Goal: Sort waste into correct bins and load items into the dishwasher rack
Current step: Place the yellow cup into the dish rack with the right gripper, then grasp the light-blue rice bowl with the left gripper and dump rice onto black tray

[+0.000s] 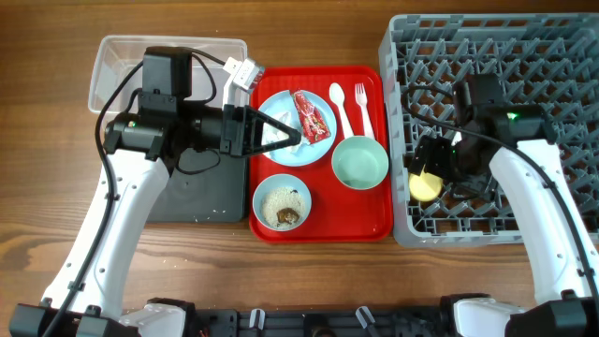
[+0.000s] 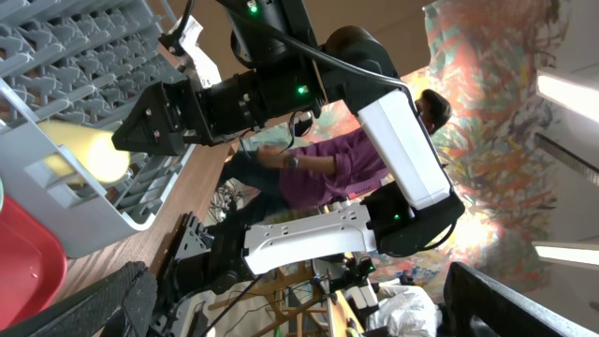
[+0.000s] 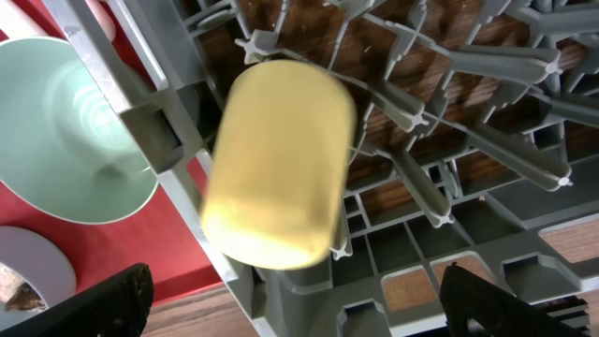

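Right gripper point(image 3: 299, 307) is spread wide with nothing in it, hovering over the small yellow cup point(image 3: 281, 159), which sits among the pegs point(image 3: 421, 192) just inside the dishwasher rack point(image 1: 562, 65) left wall. It's blurry, so probably loose. Looks like light, smooth, stiff plastic, so I'd pinch across the rim. Pegs and wall crowd it, straight up looks clearest.

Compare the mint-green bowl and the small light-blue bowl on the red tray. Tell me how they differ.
The mint-green bowl is empty; the small light-blue bowl holds rice-like scraps with brown bits. The mint-green bowl looks slightly wider than the light-blue one. It sits by the red tray's right edge, the light-blue bowl at its front edge. Both are round and upright on the tray.
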You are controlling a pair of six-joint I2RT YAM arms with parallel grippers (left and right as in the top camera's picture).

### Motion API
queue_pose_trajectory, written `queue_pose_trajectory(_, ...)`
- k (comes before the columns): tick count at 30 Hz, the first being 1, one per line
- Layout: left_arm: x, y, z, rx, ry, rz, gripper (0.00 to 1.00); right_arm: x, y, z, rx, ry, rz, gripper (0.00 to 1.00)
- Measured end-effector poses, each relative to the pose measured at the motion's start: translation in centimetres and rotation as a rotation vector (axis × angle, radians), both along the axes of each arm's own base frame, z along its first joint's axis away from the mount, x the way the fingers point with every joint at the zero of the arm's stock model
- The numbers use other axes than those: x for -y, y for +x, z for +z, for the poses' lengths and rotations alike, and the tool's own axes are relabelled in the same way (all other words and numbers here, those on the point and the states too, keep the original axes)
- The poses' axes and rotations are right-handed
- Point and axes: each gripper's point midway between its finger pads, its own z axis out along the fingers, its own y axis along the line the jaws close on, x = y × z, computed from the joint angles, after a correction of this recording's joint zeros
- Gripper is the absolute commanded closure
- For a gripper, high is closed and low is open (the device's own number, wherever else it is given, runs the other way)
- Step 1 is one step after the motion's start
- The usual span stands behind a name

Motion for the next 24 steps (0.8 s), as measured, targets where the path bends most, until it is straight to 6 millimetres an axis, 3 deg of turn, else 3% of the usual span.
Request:
queue_pose_trajectory(3,0.0,0.2,-0.2,0.002,0.014,0.013,0.04,-0.2,0.5,1.3,0.051,0.014,0.026,0.02)
queue_pose_trajectory(5,0.2,0.7,-1.3,-0.007,0.069,0.050,0.11,-0.8,2.3,4.6,0.205,0.042,0.061,0.02)
queue_pose_trajectory(8,1.7,0.7,-6.6,-0.064,0.365,0.151,0.16,-2.1,4.3,12.7,0.564,0.110,0.118,0.02)
queue_pose_trajectory(9,1.3,1.6,-8.0,-0.044,0.456,0.209,0.20,-2.5,4.1,15.1,0.660,0.132,0.136,0.02)
queue_pose_trajectory(11,1.5,0.0,-12.9,-0.053,0.776,0.263,0.30,-2.9,2.9,18.2,0.776,0.161,0.160,0.02)
queue_pose_trajectory(12,1.6,-0.4,-15.3,-0.021,0.934,0.301,0.35,-3.0,2.5,18.7,0.794,0.167,0.164,0.02)
queue_pose_trajectory(16,1.7,-0.7,-21.5,0.024,1.246,0.406,0.51,-3.2,1.9,18.5,0.777,0.179,0.169,0.03)
queue_pose_trajectory(21,2.9,-1.0,-27.7,-0.002,1.415,0.411,0.77,-3.2,1.7,17.1,0.708,0.183,0.165,0.04)
queue_pose_trajectory(23,3.2,-1.3,-30.3,-0.028,1.459,0.392,0.95,-3.3,1.7,16.9,0.702,0.185,0.166,0.04)
queue_pose_trajectory(24,3.2,-1.4,-30.8,-0.038,1.469,0.390,0.96,-3.3,1.7,16.9,0.702,0.185,0.166,0.04)
